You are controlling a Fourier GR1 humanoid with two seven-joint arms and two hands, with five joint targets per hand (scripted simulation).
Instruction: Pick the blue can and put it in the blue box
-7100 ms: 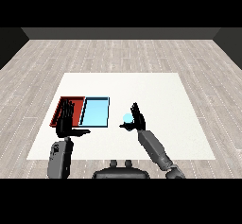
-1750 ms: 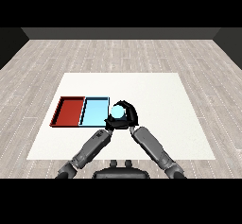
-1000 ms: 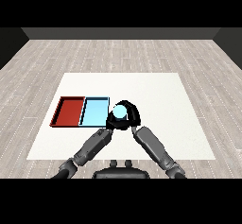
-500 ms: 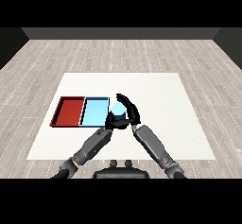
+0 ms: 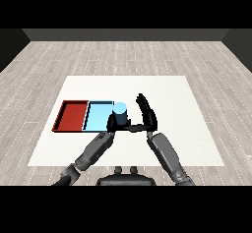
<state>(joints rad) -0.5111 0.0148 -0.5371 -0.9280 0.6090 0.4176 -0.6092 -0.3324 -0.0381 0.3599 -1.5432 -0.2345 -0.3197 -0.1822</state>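
Nearest the bottom of the frame, the two grey forearms rose from the lower edge and stayed apart just below centre. The left hand (image 5: 114, 124) was curled round the base of the blue can (image 5: 120, 111), grasping it upright. The right hand (image 5: 146, 115), just right of centre, stood released, its fingers straight and pointing up, apart from the can, its thumb reaching left toward the other hand.

The can sat at centre frame, at the right edge of the blue box (image 5: 98, 117); whether it rested inside the tray, on its rim or hung just above could not be told. Left of that, touching it side by side, lay the red box (image 5: 71, 115), both on the white table (image 5: 172, 94) that filled the middle of the frame.

The risk, as I judged it, lay in the can's place so near the tray's right wall: let go there, it might catch the rim and tip out onto the table. The left hand's fingers pulling away could also knock it over.

Half a second before, the right hand was still cupped close to the can; by this moment it had opened and moved off to the right. About seven seconds before, the can was by the right hand, right of the trays.
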